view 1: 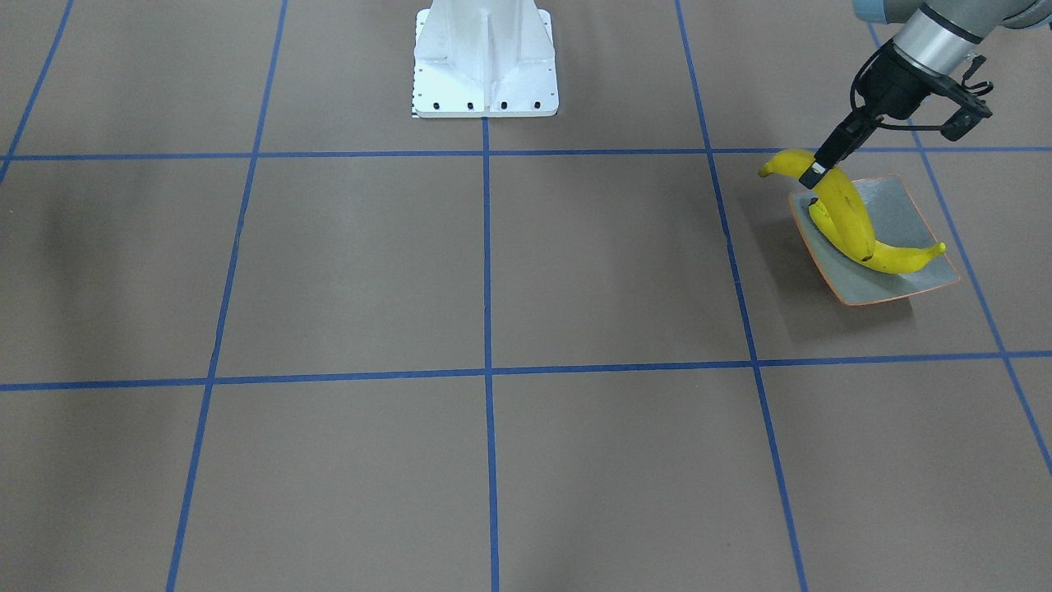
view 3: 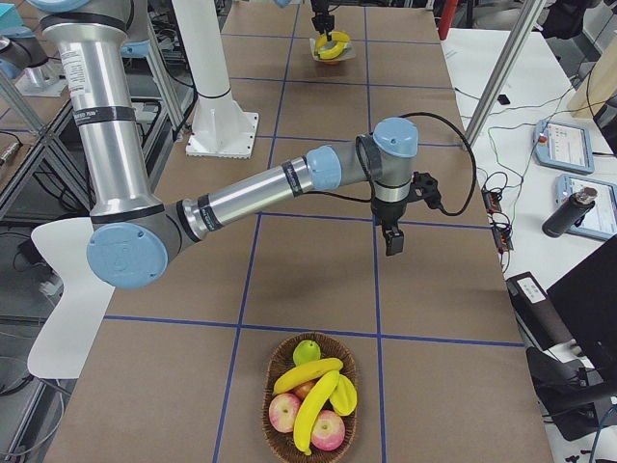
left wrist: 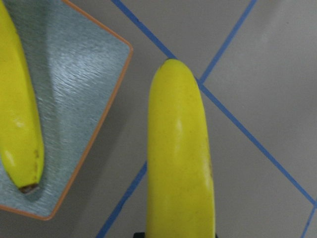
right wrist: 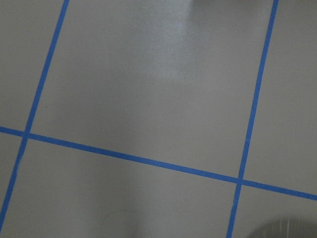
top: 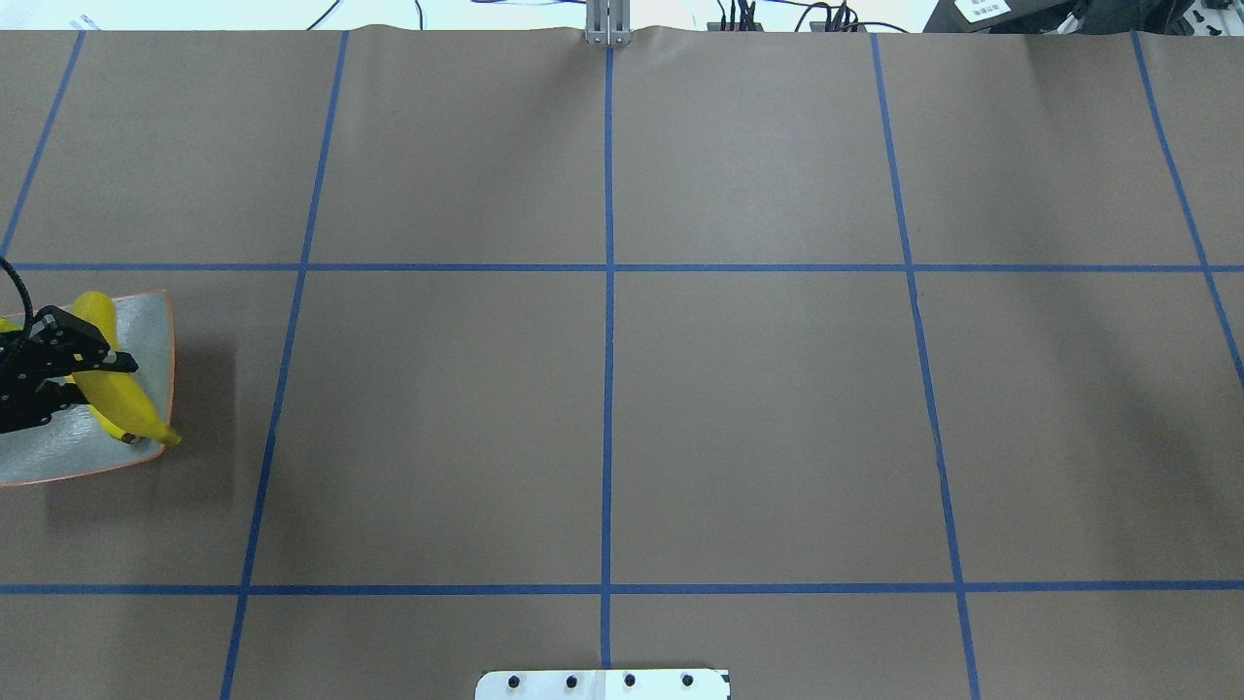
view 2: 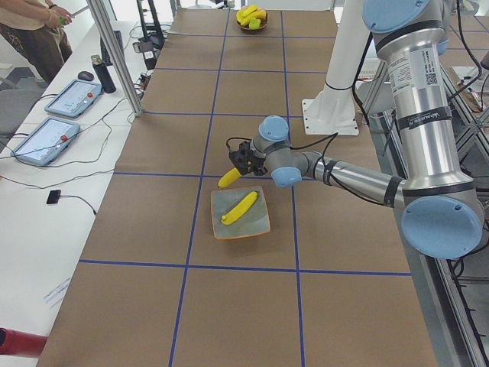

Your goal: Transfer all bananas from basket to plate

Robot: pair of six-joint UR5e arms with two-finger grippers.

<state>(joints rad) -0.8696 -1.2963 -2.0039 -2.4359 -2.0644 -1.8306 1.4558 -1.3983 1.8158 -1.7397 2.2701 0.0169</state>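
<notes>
My left gripper [view 1: 814,174] is shut on a yellow banana [view 1: 846,210] and holds it well above the table at the edge of the grey-green plate [view 1: 904,205]. In the left wrist view the held banana [left wrist: 181,158] points out past the plate's [left wrist: 74,89] corner. A second banana [view 1: 900,261] lies on the plate. The basket [view 3: 310,449] stands at the table's other end with more bananas [view 3: 308,374] in it. My right gripper [view 3: 393,241] hangs over bare table short of the basket; I cannot tell whether it is open or shut.
Apples [view 3: 286,413] and a green fruit [view 3: 307,351] share the basket. The white robot base [view 1: 485,66] stands mid-table on the robot's side. Tablets [view 2: 46,140] and a person [view 2: 34,30] are on the side bench.
</notes>
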